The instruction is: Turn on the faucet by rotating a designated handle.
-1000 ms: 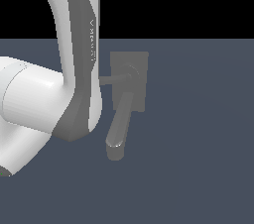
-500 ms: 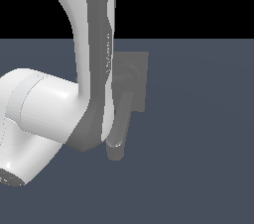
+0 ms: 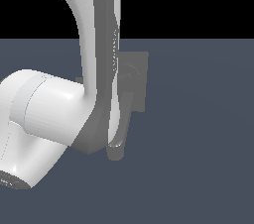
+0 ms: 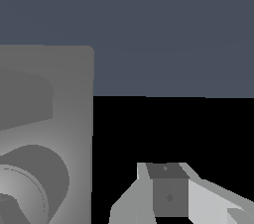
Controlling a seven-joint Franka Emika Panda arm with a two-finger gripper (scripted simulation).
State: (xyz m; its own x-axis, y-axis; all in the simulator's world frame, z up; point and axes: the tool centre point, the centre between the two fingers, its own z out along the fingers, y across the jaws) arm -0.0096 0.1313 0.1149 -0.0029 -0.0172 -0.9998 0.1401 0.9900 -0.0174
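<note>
The matte grey faucet stands on the floor, its flat base plate [image 3: 140, 77] partly behind my arm [image 3: 99, 69]. Below the arm's edge, the thick spout [image 3: 119, 141] runs down to its rounded tip. The handle is almost fully hidden by the arm; only a small grey stub [image 3: 78, 80] shows past the arm on the exterior view's left. In the wrist view the plate [image 4: 54, 89] and a round boss [image 4: 30, 183] fill one side. My gripper [image 4: 171, 203] shows there at the bottom as a grey block between paler parts, touching nothing visible.
The floor [image 3: 198, 143] is a plain blue-grey surface around the faucet. The arm's large white link [image 3: 39, 119] fills the exterior view's left.
The arm has swung toward the exterior view's right and grown larger in frame, covering the handle bar and part of the plate and spout.
</note>
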